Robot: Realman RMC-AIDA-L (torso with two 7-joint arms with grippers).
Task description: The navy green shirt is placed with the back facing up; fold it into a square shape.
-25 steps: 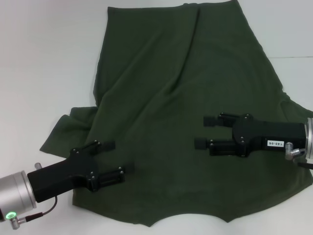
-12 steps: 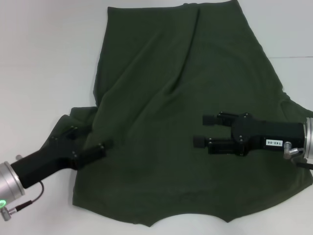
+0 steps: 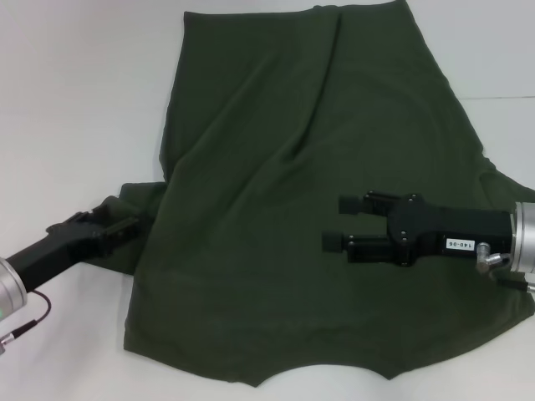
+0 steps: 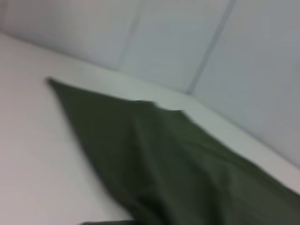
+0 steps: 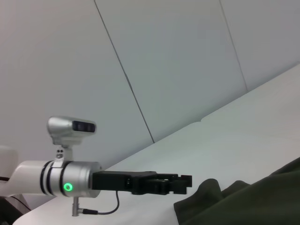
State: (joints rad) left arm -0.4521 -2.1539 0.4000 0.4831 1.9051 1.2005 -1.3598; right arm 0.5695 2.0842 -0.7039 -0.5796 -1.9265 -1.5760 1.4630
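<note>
left gripper (image 3: pixel 132 224) sat at the shirt's left sleeve, fingertips at the edge of the bunched fabric; from the head view i could not tell whether its fingers were parted or pinched on cloth. in the right wrist view the same gripper (image 5: pixel 183 183) showed side-on, tips just short of a raised fold of sleeve, and the finger gap was still unreadable.

the navy green shirt (image 3: pixel 309 192) lay spread on the white table (image 3: pixel 75 100), plain back up, hem toward the far edge, neckline curve toward me at the near edge. long diagonal creases ran across the body. left sleeve was crumpled into a low ridge beside my left gripper; the right sleeve ran under my right arm.

right gripper (image 3: pixel 334 221) hovered over the shirt's right half, fingers spread apart, nothing between them, pointing across the cloth toward the left.

left wrist view showed only shirt fabric (image 4: pixel 178 164) sloping away over the tabletop (image 4: pixel 37 154), with pale wall panels (image 4: pixel 187 42) behind.
</note>
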